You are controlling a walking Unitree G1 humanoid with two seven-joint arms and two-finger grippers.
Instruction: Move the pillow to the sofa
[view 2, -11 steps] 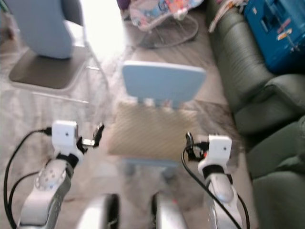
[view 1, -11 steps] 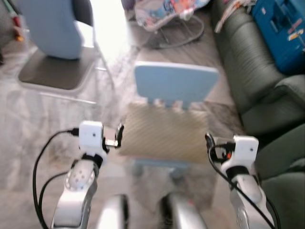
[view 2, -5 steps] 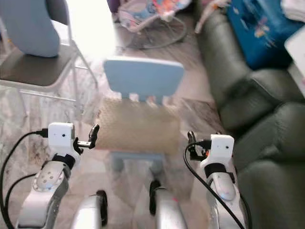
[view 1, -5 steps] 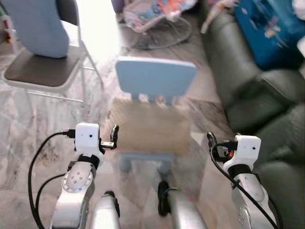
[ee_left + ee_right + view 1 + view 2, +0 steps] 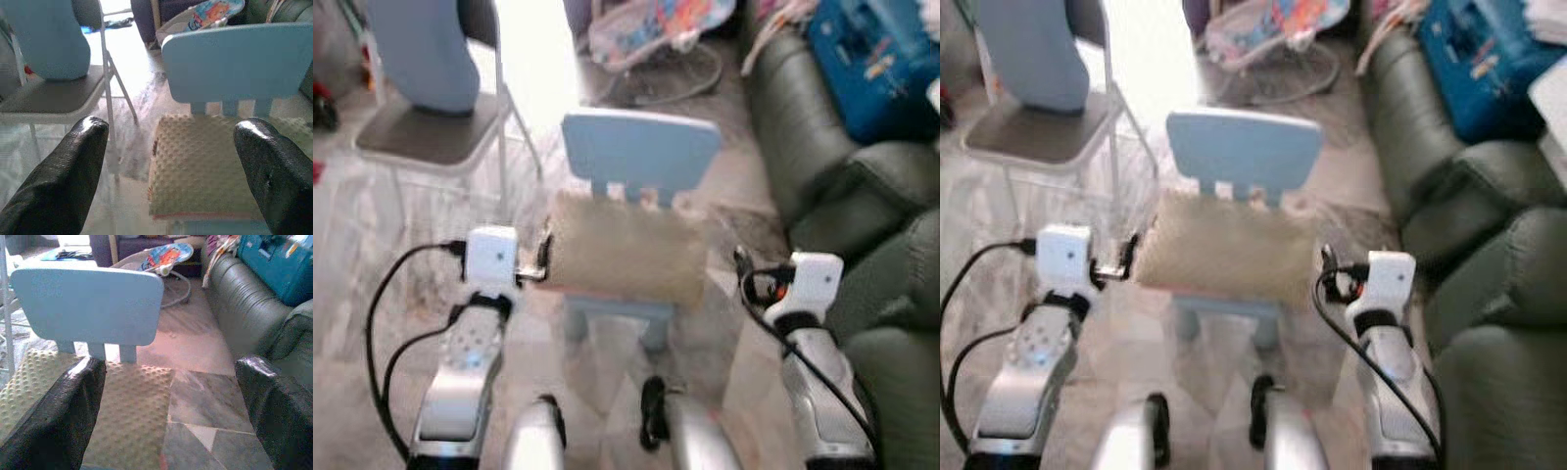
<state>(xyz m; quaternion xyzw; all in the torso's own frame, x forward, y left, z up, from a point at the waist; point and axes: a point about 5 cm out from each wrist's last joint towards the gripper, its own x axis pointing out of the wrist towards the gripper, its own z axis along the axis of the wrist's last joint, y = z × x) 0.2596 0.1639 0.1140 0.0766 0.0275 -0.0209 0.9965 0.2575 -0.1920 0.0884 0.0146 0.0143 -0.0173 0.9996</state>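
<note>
A beige dimpled pillow (image 5: 626, 253) lies on the seat of a small light-blue child's chair (image 5: 641, 155) straight ahead of me. My left gripper (image 5: 542, 262) hovers open at the pillow's left edge, not touching it. On the other side my right gripper (image 5: 741, 266) is open just off the pillow's right edge. In the left wrist view the pillow (image 5: 203, 166) lies beyond the spread black fingers (image 5: 73, 171). The right wrist view has the pillow (image 5: 124, 416) low between its fingers (image 5: 58, 426). The dark green sofa (image 5: 842, 186) runs along my right.
A metal folding chair (image 5: 431, 132) with a blue cushion stands at the back left. A colourful baby bouncer (image 5: 656, 39) sits behind the small chair. A blue box (image 5: 876, 59) rests on the sofa. My own legs (image 5: 685, 436) stand on the marble floor below.
The view has shifted as I moved slightly back. The chair and pillow sit slightly farther off, and both grippers now flank the pillow's side edges more closely.
</note>
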